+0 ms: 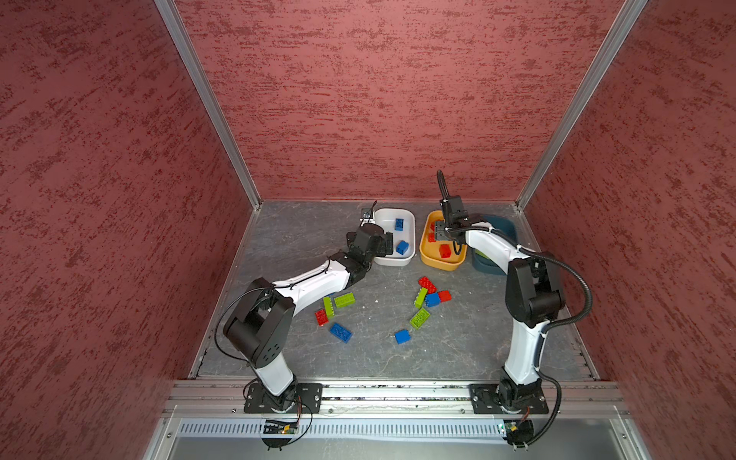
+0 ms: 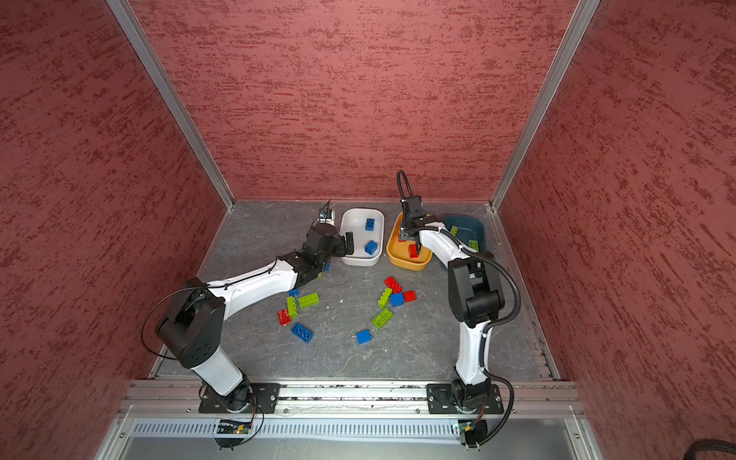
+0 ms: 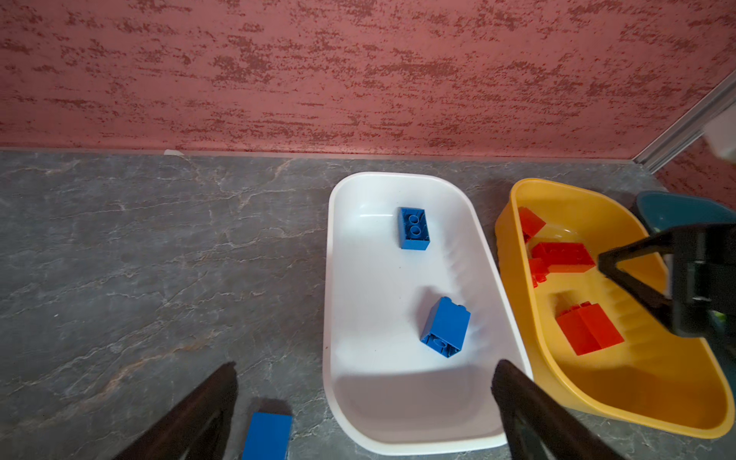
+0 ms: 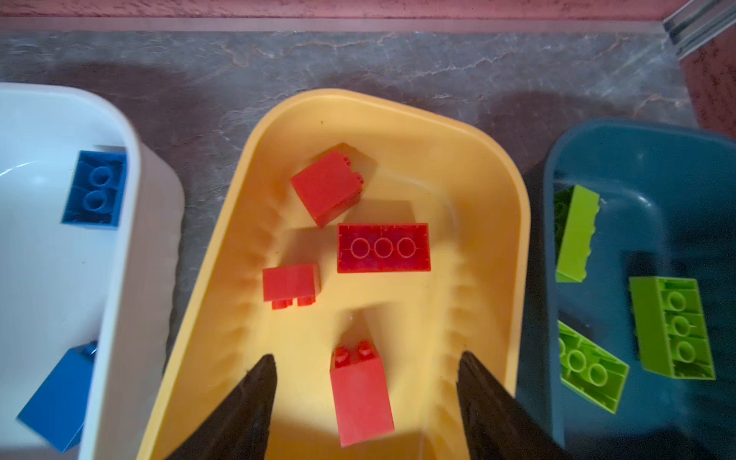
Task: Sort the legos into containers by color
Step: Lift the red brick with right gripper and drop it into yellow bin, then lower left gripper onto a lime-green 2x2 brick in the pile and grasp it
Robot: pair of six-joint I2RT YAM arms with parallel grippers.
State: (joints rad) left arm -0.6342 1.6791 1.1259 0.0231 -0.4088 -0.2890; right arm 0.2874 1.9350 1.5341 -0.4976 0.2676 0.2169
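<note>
right gripper (image 4: 366, 356) fingers wide over yellow tub (image 4: 398, 119); red brick (image 4: 360, 398) lies in the tub between them, clear of both. left gripper (image 3: 366, 363) spread wide, empty, at white tub (image 3: 398, 438) holding two blue bricks (image 3: 445, 326). green bricks (image 4: 673, 326) in teal tub (image 4: 637, 159). Both top views: tubs centre-right, loose legos (image 1: 419, 318) below them on table (image 1: 298, 239).
</note>
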